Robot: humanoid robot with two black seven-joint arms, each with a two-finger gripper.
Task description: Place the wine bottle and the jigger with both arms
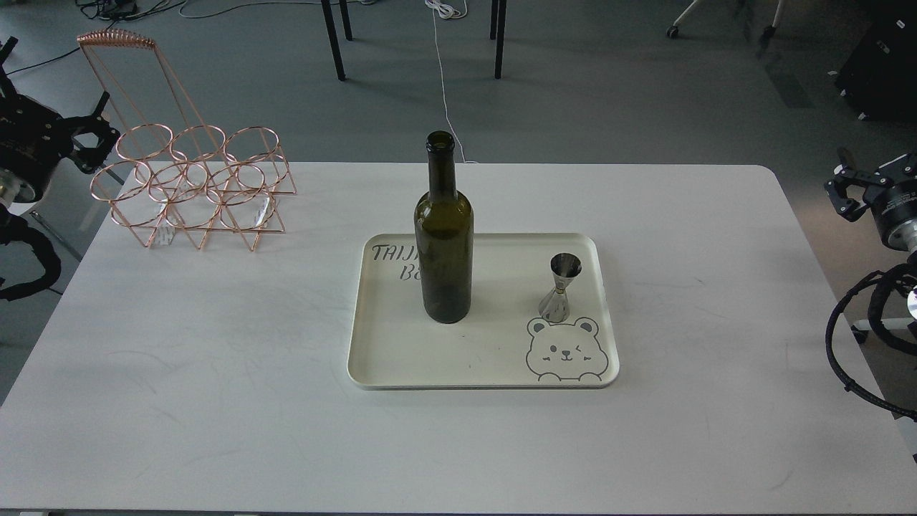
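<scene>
A tall dark olive-green wine bottle stands upright on the left half of a cream tray at the table's middle. The small silver jigger stands upright on the tray's right side, just above a printed bear. My left gripper hovers off the table's far left corner, beside the copper rack, its fingers spread and holding nothing. My right gripper hangs beyond the table's right edge, fingers apart and empty. Both grippers are far from the tray.
A copper wire bottle rack with several rings and a tall handle stands at the table's far left. The white table has rounded corners. Chair legs and cables lie on the floor behind.
</scene>
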